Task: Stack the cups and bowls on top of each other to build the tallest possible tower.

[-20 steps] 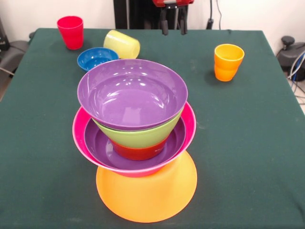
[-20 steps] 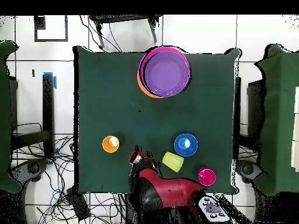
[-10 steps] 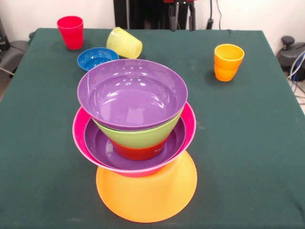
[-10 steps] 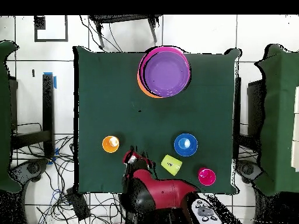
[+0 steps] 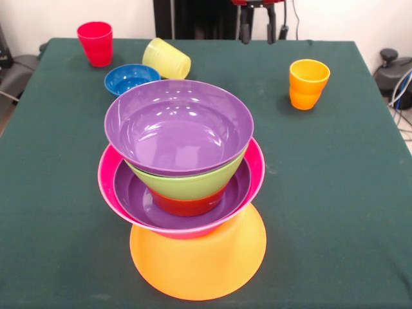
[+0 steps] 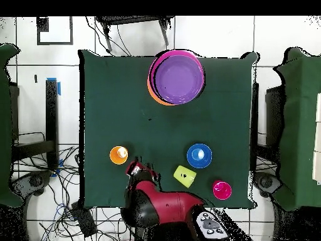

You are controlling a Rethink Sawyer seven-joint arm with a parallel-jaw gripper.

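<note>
The tower stands at the table's near middle: an upturned orange bowl (image 5: 198,257) carries a hot pink bowl (image 5: 257,168), a purple one (image 5: 132,196), a small red-orange one (image 5: 187,206), a lime green one (image 5: 187,183) and a top purple bowl (image 5: 179,125). From overhead the tower (image 6: 177,78) shows as purple ringed by pink. A blue bowl (image 5: 131,78) sits alone. Behind it a pale yellow cup (image 5: 166,59) lies on its side. The red cup (image 5: 96,43) and orange cup (image 5: 308,84) stand upright. My gripper (image 5: 257,32) hangs open and empty at the far edge, left of the orange cup.
The green cloth covers the table (image 5: 347,193). Overhead, the gripper (image 6: 133,168) lies between the orange cup (image 6: 118,154) and the yellow cup (image 6: 184,176). To the right of those are the blue bowl (image 6: 199,155) and red cup (image 6: 221,189). Cables lie on the floor around the base.
My gripper has slid rightward along the far edge in the front view, away from the yellow cup and toward the orange cup. The yellow cup has shifted slightly.
</note>
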